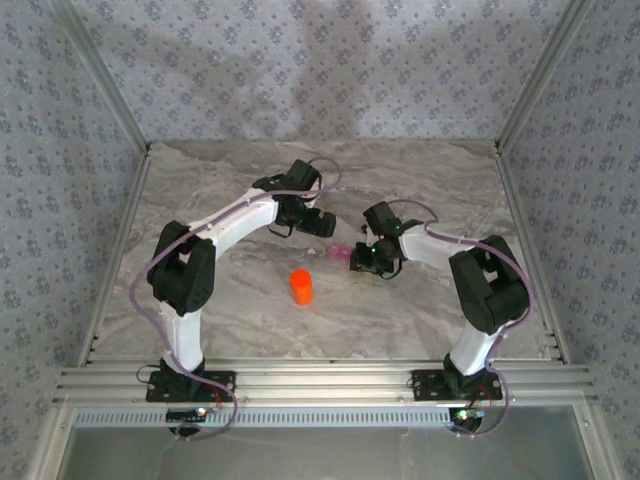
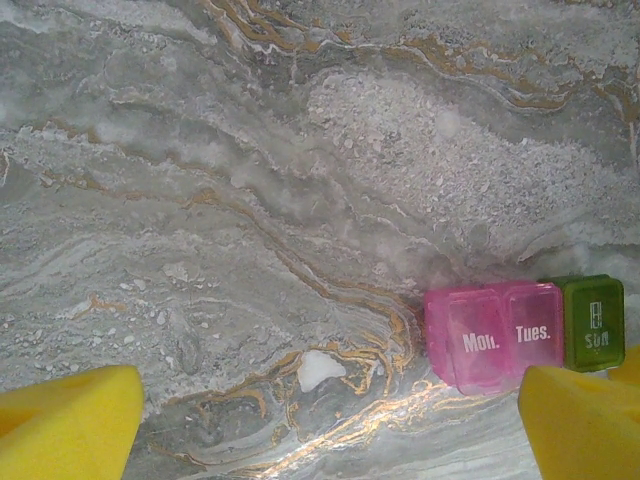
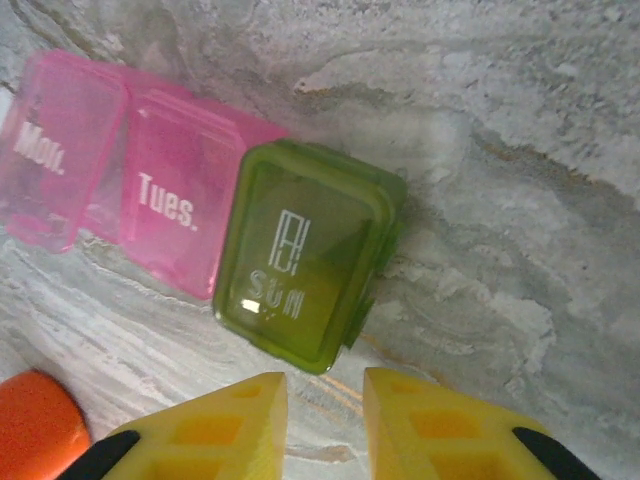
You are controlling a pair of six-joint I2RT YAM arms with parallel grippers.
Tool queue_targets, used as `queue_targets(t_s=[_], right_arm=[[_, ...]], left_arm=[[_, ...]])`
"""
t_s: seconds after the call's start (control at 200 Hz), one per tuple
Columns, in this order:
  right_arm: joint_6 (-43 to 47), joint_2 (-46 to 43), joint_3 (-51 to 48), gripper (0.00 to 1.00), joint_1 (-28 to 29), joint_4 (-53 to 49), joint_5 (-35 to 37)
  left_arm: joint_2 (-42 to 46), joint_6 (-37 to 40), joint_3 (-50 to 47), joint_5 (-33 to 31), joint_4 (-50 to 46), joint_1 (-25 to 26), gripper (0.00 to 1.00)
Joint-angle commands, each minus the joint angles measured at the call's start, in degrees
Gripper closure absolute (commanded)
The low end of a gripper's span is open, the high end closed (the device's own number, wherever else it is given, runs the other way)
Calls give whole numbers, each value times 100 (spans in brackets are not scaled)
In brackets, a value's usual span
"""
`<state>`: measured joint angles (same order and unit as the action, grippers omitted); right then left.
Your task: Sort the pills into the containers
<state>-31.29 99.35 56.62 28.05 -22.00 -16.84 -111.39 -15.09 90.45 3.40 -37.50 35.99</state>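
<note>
**Right hand** (image 3: 322, 425): fingers drawn close together with nothing between them, tips poised just short of the green end of the containers (image 3: 190, 210).

**Left hand** (image 2: 325, 425): spread wide and carrying nothing, with the strip lying near one of its fingers (image 2: 580, 420).

**Containers:** 1 joined strip of 3 cells, 2 pink (Mon., Tues.) and 1 green (Sun). It lies flat on the table (image 1: 420, 320) between my 2 hands, labels up, and all 3 lids look shut. In the right wrist view its long axis runs from upper left to lower right, the green cell pointing at the right hand. In the left wrist view it lies across the frame, green end to the right. The orange bottle (image 1: 301, 287) stands upright nearby, apart from the strip.

**Step, as I judge it:** opening a cell; no sorting has begun. The next move calls for a fingertip to catch the front lip of the green lid and lever it up. The left hand will likely have to pin the pink end so the light strip does not skid.

A white fleck (image 2: 318, 368) on the table may be a pill or marble; I cannot tell.
</note>
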Motion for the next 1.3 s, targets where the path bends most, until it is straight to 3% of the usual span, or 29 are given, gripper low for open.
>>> queue_targets(t_s=[0.0, 0.55, 0.725, 0.78, 0.904, 1.079, 1.294], right_arm=[[-31, 205, 184, 74, -44, -17, -51], [133, 864, 1060, 75, -500, -189, -7], [147, 593, 994, 74, -613, -200, -51], [100, 411, 876, 70, -627, -124, 17], [149, 364, 993, 48, -670, -121, 74], [250, 720, 1542, 33, -645, -237, 136], [299, 1104, 1838, 30, -505, -378, 210]], left_arm=[[188, -11, 262, -28, -100, -46, 4], [162, 219, 292, 109, -266, -32, 4], [179, 453, 262, 135, -328, 69, 3], [179, 550, 252, 95, -361, 160, 3], [179, 656, 156, -62, -327, 357, 3], [265, 592, -107, -226, -171, 511, 3], [500, 451, -502, -479, 189, 562, 3]])
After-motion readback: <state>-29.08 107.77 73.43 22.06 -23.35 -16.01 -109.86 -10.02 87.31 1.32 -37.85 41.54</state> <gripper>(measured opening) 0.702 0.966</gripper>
